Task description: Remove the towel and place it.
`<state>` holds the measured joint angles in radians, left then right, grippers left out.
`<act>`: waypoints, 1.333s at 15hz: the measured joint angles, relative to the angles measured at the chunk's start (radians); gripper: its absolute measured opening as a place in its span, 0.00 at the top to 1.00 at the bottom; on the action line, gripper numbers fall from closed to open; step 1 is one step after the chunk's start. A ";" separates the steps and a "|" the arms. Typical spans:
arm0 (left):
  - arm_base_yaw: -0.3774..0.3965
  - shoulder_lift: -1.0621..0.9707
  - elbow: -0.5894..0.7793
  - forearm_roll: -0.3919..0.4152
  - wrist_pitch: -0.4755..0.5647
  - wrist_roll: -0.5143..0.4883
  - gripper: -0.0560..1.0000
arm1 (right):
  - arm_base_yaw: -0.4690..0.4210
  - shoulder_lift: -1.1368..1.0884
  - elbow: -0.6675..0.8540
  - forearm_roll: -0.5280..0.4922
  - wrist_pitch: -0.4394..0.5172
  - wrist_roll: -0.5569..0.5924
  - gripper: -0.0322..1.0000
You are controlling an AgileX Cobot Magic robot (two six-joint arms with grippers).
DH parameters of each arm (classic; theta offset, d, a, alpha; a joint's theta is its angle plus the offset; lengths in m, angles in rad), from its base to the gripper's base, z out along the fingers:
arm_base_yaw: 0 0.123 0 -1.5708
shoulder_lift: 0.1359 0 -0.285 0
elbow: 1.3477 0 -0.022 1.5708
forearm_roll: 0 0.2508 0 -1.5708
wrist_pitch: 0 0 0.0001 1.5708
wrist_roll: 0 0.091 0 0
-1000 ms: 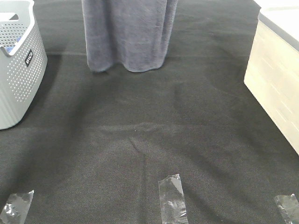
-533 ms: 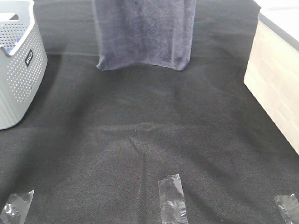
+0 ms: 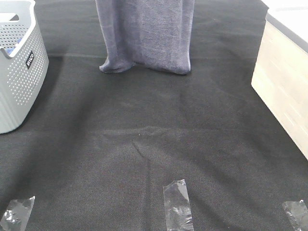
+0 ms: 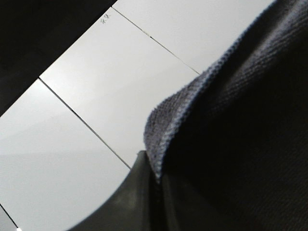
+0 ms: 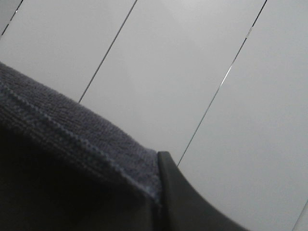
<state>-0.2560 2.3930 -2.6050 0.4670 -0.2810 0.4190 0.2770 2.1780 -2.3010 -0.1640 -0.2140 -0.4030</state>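
Note:
The grey-lavender towel (image 3: 147, 36) hangs straight down at the back middle of the high view. Its lower hem lies against or just above the black table cover (image 3: 144, 144); the lower left corner curls under. Neither gripper shows in the high view, as both are above its top edge. In the left wrist view my left gripper (image 4: 156, 178) is shut on a hemmed edge of the towel (image 4: 240, 120). In the right wrist view my right gripper (image 5: 156, 197) is shut on another hemmed edge of the towel (image 5: 62, 159). Both wrist cameras look up at pale ceiling panels.
A grey perforated basket (image 3: 19, 72) stands at the left edge. A light wooden box (image 3: 284, 82) with a white top fills the right edge. Three strips of clear tape (image 3: 178, 204) lie along the front of the black cover.
The hanging towel shifted right over the last second. Its lower edge then swung and narrowed, and the lower left corner curled.

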 joint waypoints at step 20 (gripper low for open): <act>0.000 -0.022 -0.044 0.123 -0.088 -0.167 0.94 | -0.013 -0.023 0.000 -0.075 -0.145 0.079 0.95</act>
<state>-0.2560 2.3710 -2.6490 0.5900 -0.3690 0.2520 0.2640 2.1550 -2.3010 -0.2390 -0.3590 -0.3240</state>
